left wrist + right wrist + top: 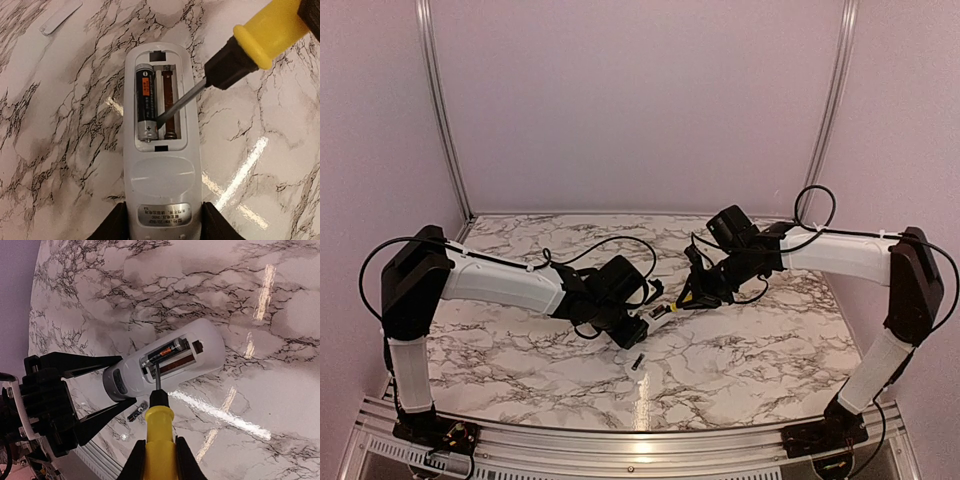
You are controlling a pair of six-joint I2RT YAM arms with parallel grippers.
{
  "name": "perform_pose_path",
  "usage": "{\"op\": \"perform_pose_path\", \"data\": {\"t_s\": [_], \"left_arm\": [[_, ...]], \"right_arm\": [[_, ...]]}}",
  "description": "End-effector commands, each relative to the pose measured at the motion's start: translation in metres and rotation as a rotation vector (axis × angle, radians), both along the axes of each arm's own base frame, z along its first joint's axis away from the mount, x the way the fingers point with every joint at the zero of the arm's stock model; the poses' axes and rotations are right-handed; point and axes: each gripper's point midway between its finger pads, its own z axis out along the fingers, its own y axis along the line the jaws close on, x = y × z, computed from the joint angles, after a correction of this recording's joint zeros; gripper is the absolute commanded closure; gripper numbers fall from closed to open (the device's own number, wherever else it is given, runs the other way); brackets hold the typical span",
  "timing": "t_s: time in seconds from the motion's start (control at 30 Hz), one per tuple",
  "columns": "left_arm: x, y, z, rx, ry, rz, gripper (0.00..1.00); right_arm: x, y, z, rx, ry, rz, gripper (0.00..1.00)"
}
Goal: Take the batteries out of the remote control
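Although the top view gave little detail at centre frame, it showed the left gripper (645,322) and the right gripper (700,296) meeting over the marble table (520,350); the remote control (661,314) lay between them, the screwdriver (685,299) reached in from the right, and a loose battery (637,362) lay on the surface just below, apart from both. In the left wrist view the jaws pinched the lower end of the remote control from both sides, compartment face up. The seated battery (146,102) filled the left bay at centre frame, the empty bay (169,102) sat beside it, and the blade tip rested at the seam between the two, near the end marked plus. A white strip (60,17), probably the cover, lay at the upper left. In the right wrist view the jaws were clamped on the yellow handle at bottom centre, the shaft pointing up into the compartment. The step looked like prying out the second cell: the tip probably needed to slip under the plus end and lever gently up toward the empty bay, while the left grip held firm so the body did not twist; too steep a push risked skidding over the cell or flicking it off the table
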Motion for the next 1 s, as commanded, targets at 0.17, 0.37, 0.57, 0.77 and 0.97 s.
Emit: {"op": "perform_pose_path", "data": {"t_s": [0.17,0.37,0.57,0.77,0.97], "left_arm": [[0.006,-0.018,0.009,-0.071,-0.019,-0.011,1.0],[-0.002,-0.013,0.0,-0.068,0.015,-0.021,1.0],[-0.006,-0.013,-0.006,-0.06,0.027,-0.027,1.0],[-0.009,-0.01,-0.012,-0.045,0.033,-0.032,1.0],[-0.01,-0.009,-0.016,-0.039,0.037,-0.033,1.0]], "right_arm": [[0.0,-0.007,-0.011,-0.088,0.026,0.001,1.0],[0.002,-0.01,-0.011,-0.149,0.041,0.025,1.0],[0.003,-0.007,-0.01,-0.152,0.051,0.042,1.0],[0.007,-0.005,-0.007,-0.165,0.054,0.058,1.0],[0.011,-0.003,-0.002,-0.176,0.049,0.068,1.0]]}}
